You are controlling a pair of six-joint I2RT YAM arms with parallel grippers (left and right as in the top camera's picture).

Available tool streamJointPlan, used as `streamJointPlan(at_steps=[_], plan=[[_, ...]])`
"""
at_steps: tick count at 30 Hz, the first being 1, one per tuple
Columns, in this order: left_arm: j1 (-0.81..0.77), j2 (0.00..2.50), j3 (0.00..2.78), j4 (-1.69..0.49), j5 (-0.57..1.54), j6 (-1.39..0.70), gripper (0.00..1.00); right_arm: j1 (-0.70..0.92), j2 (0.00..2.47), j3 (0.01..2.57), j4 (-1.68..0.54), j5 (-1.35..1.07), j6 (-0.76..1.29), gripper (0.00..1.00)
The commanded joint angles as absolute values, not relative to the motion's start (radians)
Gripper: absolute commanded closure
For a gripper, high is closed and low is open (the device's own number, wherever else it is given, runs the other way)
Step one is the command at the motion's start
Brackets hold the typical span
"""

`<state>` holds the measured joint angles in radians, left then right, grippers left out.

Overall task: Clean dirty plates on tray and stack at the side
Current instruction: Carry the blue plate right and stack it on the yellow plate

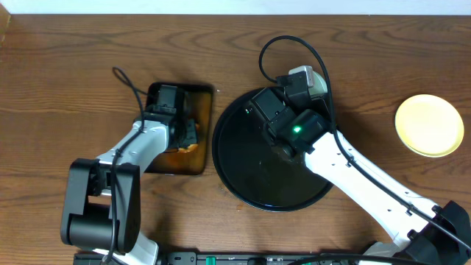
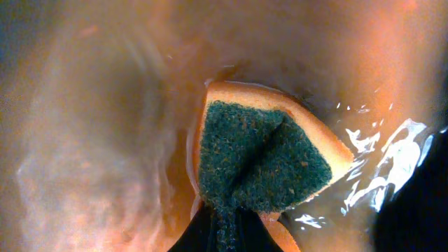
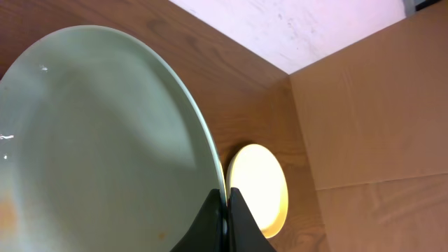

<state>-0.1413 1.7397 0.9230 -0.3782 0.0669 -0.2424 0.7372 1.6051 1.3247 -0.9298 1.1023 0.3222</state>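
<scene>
Jaws of the left gripper [image 2: 224,220] were clamped on a sponge [image 2: 262,157], pinching its near end. The sponge had a green scouring face on an orange body and was folded along the middle. It was pressed down on the wet, orange-brown bottom of the rectangular tray [image 1: 180,165], where glossy streaks showed to the right of the sponge. That tray sat on the table [image 1: 73,73], just beside the left edge of the black tray [image 1: 243,162].

The right gripper [image 3: 227,213] had its fingers together on the rim of the mint plate [image 3: 98,140], one finger on each face. The plate was held steeply on edge above the far right part of the black tray, not resting on it. Its visible face was mostly clean, with a faint orange smear at the lower left. The black tray's bare surface was glossy, partly hidden by the right arm.

The yellow plate [image 1: 429,125] lay flat on the table on the right, well apart from the black tray. Cardboard [image 3: 371,105] stood beyond it in the right wrist view.
</scene>
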Motion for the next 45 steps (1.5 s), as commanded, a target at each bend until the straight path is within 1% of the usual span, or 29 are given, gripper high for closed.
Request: streamJointPlan(at_steps=[1, 4, 8, 9, 10, 11, 13, 16, 17, 18, 23, 33, 35, 36, 45], plan=[[-0.116, 1.746, 0.900, -0.398, 0.007, -0.367, 0.93, 0.740, 1.589, 1.328, -0.928, 1.108, 0.345, 0.99], [-0.136, 1.736, 0.908, -0.400, 0.185, -0.231, 0.92, 0.738, 1.589, 1.328, -0.927, 1.099, 0.345, 0.99], [-0.155, 1.690, 0.910, -0.422, 0.134, -0.196, 0.92, 0.717, 1.589, 1.328, -0.926, 1.031, 0.350, 0.99], [-0.155, 1.673, 0.910, -0.425, 0.126, -0.196, 0.87, 0.712, 1.589, 1.328, -0.927, 1.023, 0.356, 0.99], [-0.155, 1.641, 0.910, -0.426, 0.115, -0.196, 0.78, 0.706, 1.589, 1.328, -0.927, 1.024, 0.360, 0.99], [-0.154, 1.625, 0.910, -0.426, 0.111, -0.196, 0.75, 0.703, 1.589, 1.328, -0.926, 1.026, 0.359, 0.99], [-0.154, 1.574, 0.910, -0.429, 0.110, -0.196, 0.61, 0.694, 1.586, 1.328, -0.919, 1.044, 0.359, 0.99], [-0.154, 1.506, 0.910, -0.438, 0.107, -0.196, 0.54, 0.679, 1.566, 1.328, -0.904, 1.024, 0.360, 0.99], [-0.154, 1.487, 0.910, -0.445, 0.105, -0.196, 0.50, 0.669, 1.557, 1.328, -0.900, 1.001, 0.361, 0.99], [-0.154, 1.468, 0.910, -0.457, 0.095, -0.196, 0.48, 0.653, 1.546, 1.328, -0.896, 0.961, 0.363, 0.99], [-0.154, 1.425, 0.910, -0.507, 0.084, -0.196, 0.48, 0.522, 1.511, 1.328, -0.894, 0.748, 0.389, 0.99], [-0.154, 1.423, 0.910, -0.557, 0.082, -0.196, 0.47, 0.156, 1.505, 1.328, -0.897, 0.344, 0.389, 0.99], [-0.154, 1.423, 0.910, -0.558, 0.064, -0.196, 0.47, 0.057, 1.505, 1.328, -0.897, 0.271, 0.390, 0.99], [-0.154, 1.423, 0.910, -0.559, 0.060, -0.196, 0.47, 0.037, 1.505, 1.328, -0.897, 0.260, 0.394, 0.99], [-0.154, 1.423, 0.910, -0.564, 0.055, -0.196, 0.47, -0.319, 1.512, 1.328, -0.871, 0.135, 0.422, 0.99]])
